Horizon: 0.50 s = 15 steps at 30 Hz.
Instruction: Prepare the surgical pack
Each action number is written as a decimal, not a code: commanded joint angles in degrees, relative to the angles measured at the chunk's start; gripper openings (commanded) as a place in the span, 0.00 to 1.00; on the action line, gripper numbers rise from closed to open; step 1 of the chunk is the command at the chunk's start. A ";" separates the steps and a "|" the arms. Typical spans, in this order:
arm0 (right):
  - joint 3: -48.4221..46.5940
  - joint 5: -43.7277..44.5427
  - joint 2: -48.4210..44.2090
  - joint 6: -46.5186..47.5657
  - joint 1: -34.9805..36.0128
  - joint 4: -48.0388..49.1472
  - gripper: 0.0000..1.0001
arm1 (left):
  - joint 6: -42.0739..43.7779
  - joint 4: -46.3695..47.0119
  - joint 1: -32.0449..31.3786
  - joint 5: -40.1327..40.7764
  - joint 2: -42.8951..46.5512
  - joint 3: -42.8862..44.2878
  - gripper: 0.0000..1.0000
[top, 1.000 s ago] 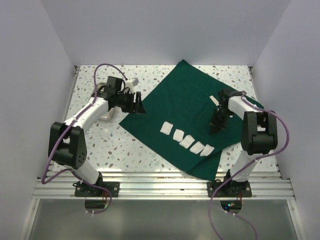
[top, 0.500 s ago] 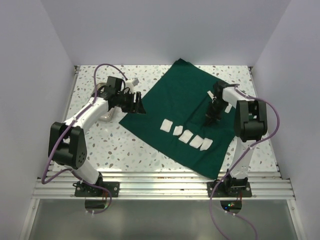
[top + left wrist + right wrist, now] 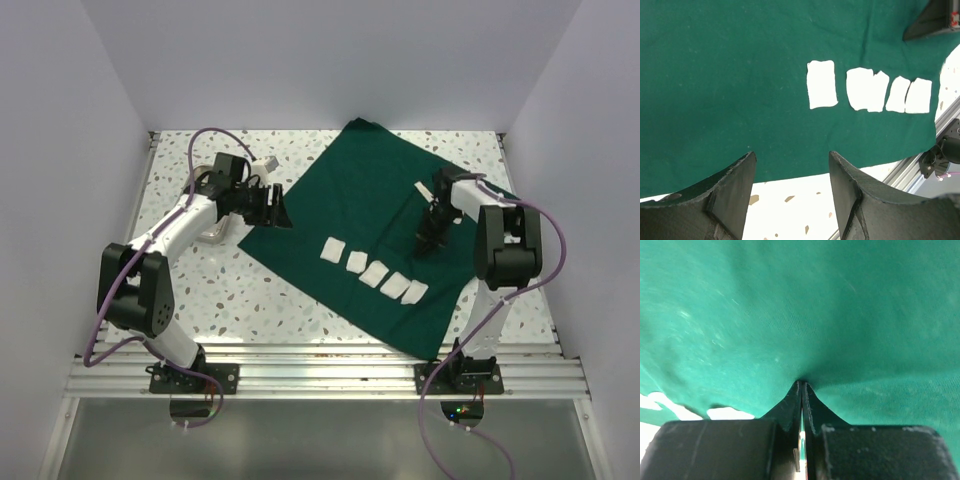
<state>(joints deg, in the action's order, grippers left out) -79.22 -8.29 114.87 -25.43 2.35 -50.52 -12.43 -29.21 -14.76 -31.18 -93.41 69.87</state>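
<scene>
The dark green drape (image 3: 360, 200) lies spread flat across the middle and right of the table, and several white gauze squares (image 3: 375, 273) lie on it in a row. My left gripper (image 3: 277, 212) is open and empty, hovering at the drape's left edge. In the left wrist view (image 3: 791, 155) its fingers frame the drape's (image 3: 740, 75) edge and the gauze row (image 3: 867, 89). My right gripper (image 3: 430, 245) is shut, tips down on the drape just behind the row. In the right wrist view (image 3: 801, 383) the fabric (image 3: 790, 305) puckers into the closed tips.
A small shiny metal tray (image 3: 212, 234) sits under my left arm on the speckled table (image 3: 250, 290). A small white piece (image 3: 265, 162) lies at the back left and another (image 3: 425, 192) on the drape behind my right gripper. White walls close in the table.
My right gripper has moved a little toward the back with the fabric, and the gauze row and the drape's right side have shifted slightly. The left arm has not moved.
</scene>
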 commanded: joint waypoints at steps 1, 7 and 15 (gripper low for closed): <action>5.65 4.86 -2.54 2.66 -2.17 0.51 0.00 | 0.82 1.53 0.00 -1.69 -0.29 1.85 0.64; 6.71 2.76 -6.32 3.90 -2.17 1.13 0.00 | 0.65 1.53 0.00 -2.13 -0.90 1.94 0.64; 0.39 2.85 -11.59 4.87 -2.17 -6.60 0.26 | 0.65 1.17 0.00 -1.17 -0.82 1.94 0.64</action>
<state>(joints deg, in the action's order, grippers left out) -75.22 -6.66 108.71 -21.93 0.08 -52.71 -12.43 -29.23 -14.76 -31.55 -94.30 69.87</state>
